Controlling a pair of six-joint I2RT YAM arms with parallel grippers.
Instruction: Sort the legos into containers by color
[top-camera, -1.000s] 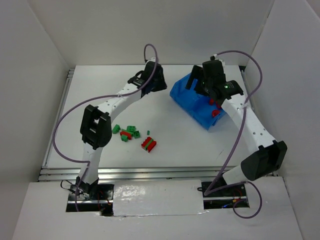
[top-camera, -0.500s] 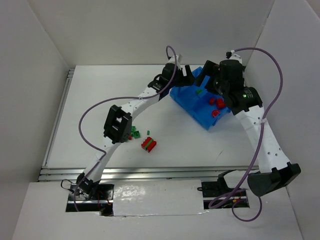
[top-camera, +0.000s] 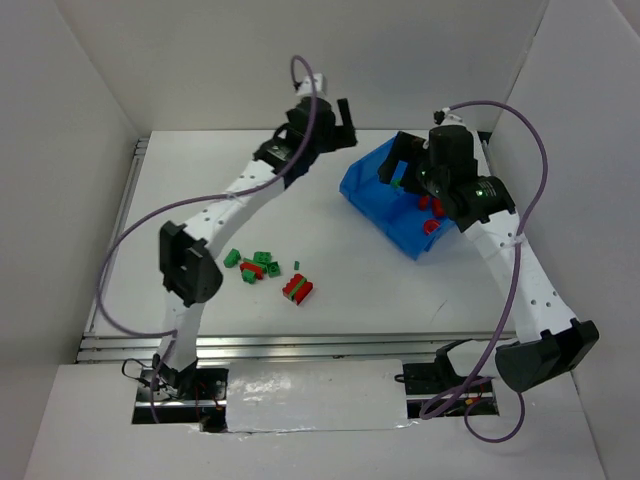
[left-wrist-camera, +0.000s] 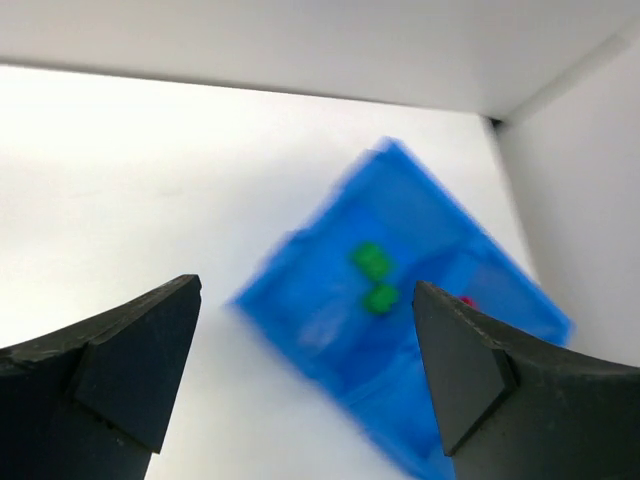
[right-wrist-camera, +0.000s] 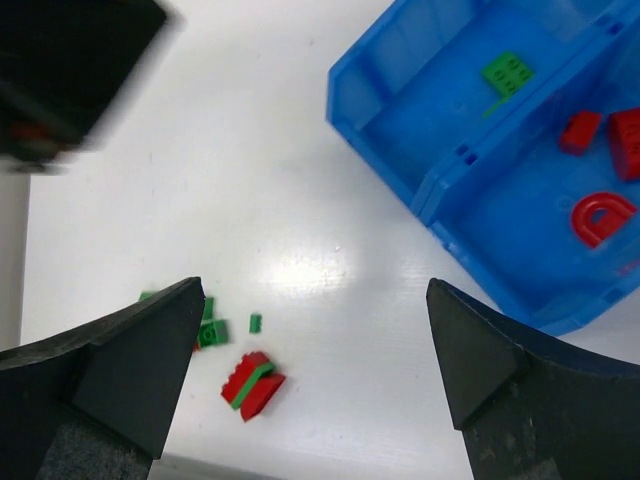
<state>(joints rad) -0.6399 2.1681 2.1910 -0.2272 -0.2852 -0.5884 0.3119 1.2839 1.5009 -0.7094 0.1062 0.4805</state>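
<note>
The blue bin (top-camera: 368, 194) stands at the back right, split into two containers. In the right wrist view its left compartment (right-wrist-camera: 430, 100) holds a green lego (right-wrist-camera: 507, 72), and the right one holds red legos (right-wrist-camera: 580, 130) and a red arch (right-wrist-camera: 600, 215). Loose green and red legos (top-camera: 262, 266) and a red-green stack (top-camera: 297, 288) lie mid-table. My left gripper (top-camera: 340, 120) hangs open and empty left of the bin; its blurred wrist view shows two green legos (left-wrist-camera: 375, 280) in the bin (left-wrist-camera: 330, 330). My right gripper (top-camera: 398, 172) hovers open and empty over the bin's near-left side.
White walls enclose the table on three sides, close behind and to the right of the bin. The left arm (right-wrist-camera: 70, 70) shows as a dark blur at the top left of the right wrist view. Purple cables loop above both arms.
My left gripper swung over the bin, opened, and has drawn back up and to the left. A green lego now lies in the bin. My right arm shifted slightly.
</note>
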